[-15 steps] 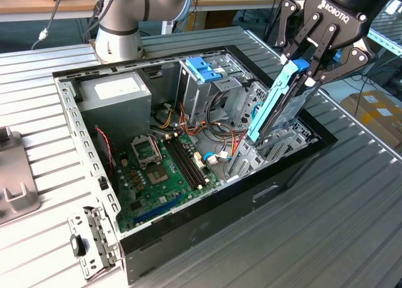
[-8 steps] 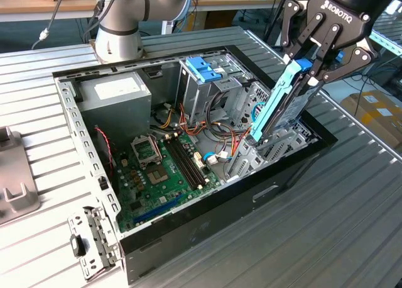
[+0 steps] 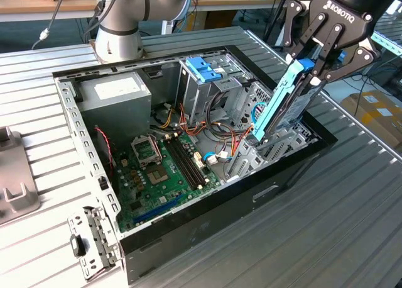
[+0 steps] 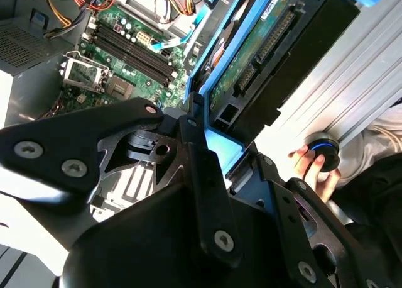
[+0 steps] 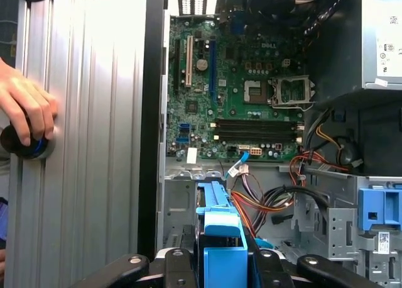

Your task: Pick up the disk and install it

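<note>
- The gripper (image 3: 311, 71) has its jaws closed on the upper end of the disk (image 3: 276, 109), one black finger on each side.
- The disk hangs tilted, its top leaning toward the exterior view's right. Its lower end is down among the metal bays at that end of the open computer case (image 3: 220, 220).
- The case's black rim runs just beside the disk's lower end. Beyond the rim, the slatted table (image 3: 352, 228) offers open room.
- Toward the exterior view's left of the disk stands a metal drive cage topped by a blue bracket (image 3: 204, 68), with a gap between the two.
- Red, orange and black cables (image 3: 217, 127) loop through that gap, near the disk's lower end.
- The green motherboard (image 3: 160, 175) covers the case floor. The grey power-supply box (image 3: 116, 93) sits in the far corner, well apart from the disk.
- In the first wrist view, a person's hand (image 5: 25, 112) rests on a round black knob (image 5: 28, 148) on the table outside the case wall.
- Light blue plastic rails frame the flat disk, and the second wrist view shows a green circuit board on one face.
- The table is ribbed bare metal, and the case's edge strips are perforated steel.
- The gripper's links are matte black with silver screw heads.
</note>
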Motion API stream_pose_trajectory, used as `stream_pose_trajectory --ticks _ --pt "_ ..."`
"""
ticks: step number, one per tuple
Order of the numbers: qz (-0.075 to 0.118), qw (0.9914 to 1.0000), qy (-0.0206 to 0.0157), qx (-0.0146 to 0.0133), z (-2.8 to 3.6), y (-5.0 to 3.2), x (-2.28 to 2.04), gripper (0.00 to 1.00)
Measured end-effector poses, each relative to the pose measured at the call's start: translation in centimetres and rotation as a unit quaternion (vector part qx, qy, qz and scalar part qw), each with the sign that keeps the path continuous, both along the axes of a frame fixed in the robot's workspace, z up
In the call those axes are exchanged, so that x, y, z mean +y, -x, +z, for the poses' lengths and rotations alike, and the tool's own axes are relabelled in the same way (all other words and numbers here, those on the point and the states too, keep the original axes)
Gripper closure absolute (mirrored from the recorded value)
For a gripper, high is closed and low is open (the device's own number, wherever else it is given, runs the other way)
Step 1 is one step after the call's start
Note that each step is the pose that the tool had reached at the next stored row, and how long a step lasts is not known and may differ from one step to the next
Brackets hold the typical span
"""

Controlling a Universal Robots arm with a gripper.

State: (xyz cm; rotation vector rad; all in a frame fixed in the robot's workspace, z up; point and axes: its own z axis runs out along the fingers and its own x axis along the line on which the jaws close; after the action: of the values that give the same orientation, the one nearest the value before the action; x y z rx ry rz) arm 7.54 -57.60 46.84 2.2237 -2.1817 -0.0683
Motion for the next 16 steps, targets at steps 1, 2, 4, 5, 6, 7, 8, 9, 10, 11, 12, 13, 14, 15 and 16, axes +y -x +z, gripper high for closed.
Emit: stream_pose_trajectory --ticks 1,2,4,5,6,7,8,9,10,11,12,13,14,15,16 --pt "0.0 1.0 0.0004 0.0 -0.01 -0.14 0.0 0.63" --pt "0.0 1.0 0.0006 0.0 -0.01 -0.22 0.0 0.63" --pt "0.0 1.0 0.0013 0.0 -0.03 -0.48 0.0 0.63" --pt "0.0 1.0 0.0019 0.0 -0.04 -0.69 0.0 0.63" --pt "0.0 1.0 0.0022 0.0 -0.05 -0.82 0.0 0.63" --pt "0.0 1.0 0.0024 0.0 -0.05 -0.91 0.0 0.63" --pt "0.0 1.0 0.0026 0.0 -0.06 -1.0 0.0 0.63" --pt "0.0 1.0 0.0029 0.0 -0.06 -1.1 0.0 0.63" --pt "0.0 1.0 0.0031 0.0 -0.06 -1.21 0.0 0.63" --pt "0.0 0.99999 0.0033 0.0 -0.07 -1.3 0.0 0.63" --pt "0.0 0.99999 0.0036 0.0 -0.08 -1.4 0.0 0.63" --pt "0.0 0.99999 0.0038 0.0 -0.08 -1.49 0.0 0.63" --pt "0.0 0.99999 0.004 0.0 -0.08 -1.58 0.0 0.63" --pt "0.0 0.99999 0.0042 0.0 -0.09 -1.67 0.0 0.63" --pt "0.0 0.99999 0.0044 0.0 -0.1 -1.79 0.0 0.63"
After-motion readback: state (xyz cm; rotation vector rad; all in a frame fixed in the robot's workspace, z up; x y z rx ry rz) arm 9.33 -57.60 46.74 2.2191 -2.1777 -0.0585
